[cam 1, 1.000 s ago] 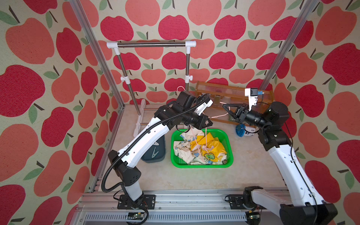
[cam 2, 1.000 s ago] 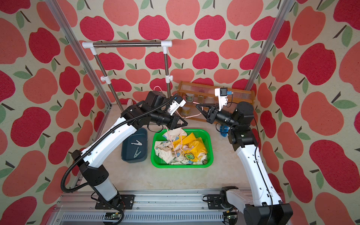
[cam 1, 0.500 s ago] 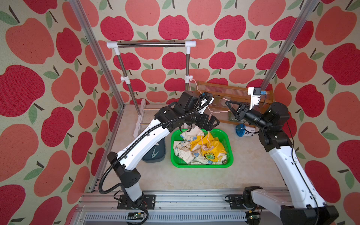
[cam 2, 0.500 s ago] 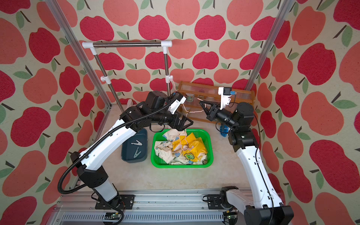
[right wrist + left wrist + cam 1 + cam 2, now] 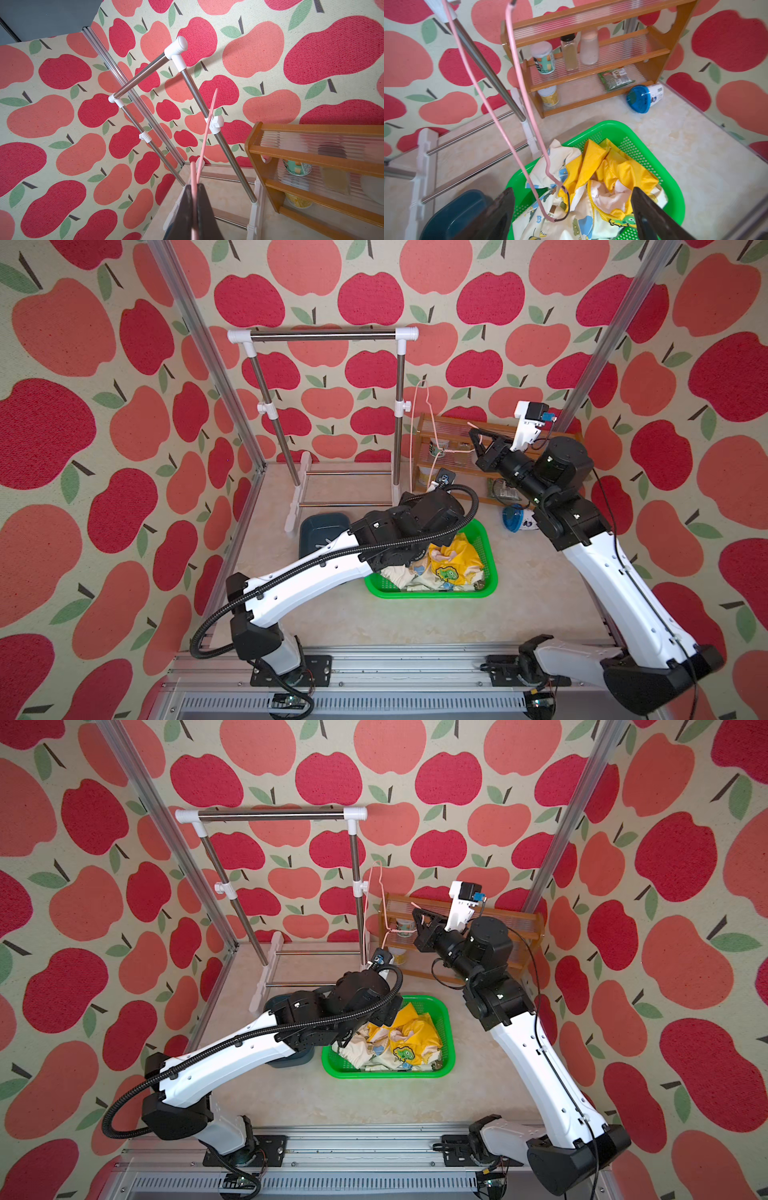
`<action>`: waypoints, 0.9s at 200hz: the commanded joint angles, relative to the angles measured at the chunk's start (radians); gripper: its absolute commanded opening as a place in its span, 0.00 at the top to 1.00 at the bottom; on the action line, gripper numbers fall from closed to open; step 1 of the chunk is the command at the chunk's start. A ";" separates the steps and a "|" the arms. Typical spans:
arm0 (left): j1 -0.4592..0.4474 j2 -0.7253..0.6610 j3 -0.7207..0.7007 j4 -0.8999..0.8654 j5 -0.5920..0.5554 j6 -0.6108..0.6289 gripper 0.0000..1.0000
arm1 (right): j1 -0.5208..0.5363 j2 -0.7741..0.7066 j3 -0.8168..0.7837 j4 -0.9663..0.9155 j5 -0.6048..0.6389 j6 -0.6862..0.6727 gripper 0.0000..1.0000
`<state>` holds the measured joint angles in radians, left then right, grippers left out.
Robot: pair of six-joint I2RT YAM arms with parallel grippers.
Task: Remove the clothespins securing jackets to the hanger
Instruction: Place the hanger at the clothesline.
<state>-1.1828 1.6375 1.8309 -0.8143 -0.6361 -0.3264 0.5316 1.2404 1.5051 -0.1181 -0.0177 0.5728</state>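
Evidently the right claw (image 5: 194, 207) is clamped on the hanger (image 5: 412, 448), keeping it upright at twelve o'clock of the basket (image 5: 432, 594) so that its bare lower end hangs clear over the jacket (image 5: 612, 172), which lies crumpled inside. The left claw (image 5: 571, 190) hovers over the cloth, jaws apart and empty. No pins show on either; the bin (image 5: 320, 524) sits at nine o'clock.
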 commanded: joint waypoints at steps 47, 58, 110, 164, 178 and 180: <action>-0.029 0.125 0.039 -0.279 -0.352 -0.343 0.13 | 0.078 0.091 0.128 -0.123 0.293 -0.011 1.00; -0.028 0.129 0.034 -0.302 -0.366 -0.377 0.13 | 0.078 0.095 0.142 -0.133 0.304 -0.013 1.00; -0.023 0.157 0.020 -0.195 -0.333 -0.305 0.12 | 0.065 0.117 0.202 -0.191 0.287 0.019 1.00; 0.006 0.193 0.013 -0.151 -0.284 -0.282 0.09 | 0.036 0.134 0.244 -0.240 0.226 0.072 1.00; 0.020 0.196 0.002 -0.139 -0.272 -0.282 0.11 | 0.030 0.132 0.257 -0.257 0.214 0.079 1.00; 0.023 0.196 0.000 -0.135 -0.271 -0.279 0.11 | 0.030 0.132 0.258 -0.261 0.214 0.081 1.00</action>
<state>-1.1885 1.8202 1.8317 -0.9684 -0.9264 -0.6125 0.5724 1.3743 1.7157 -0.3431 0.2253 0.6197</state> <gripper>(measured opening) 0.903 0.063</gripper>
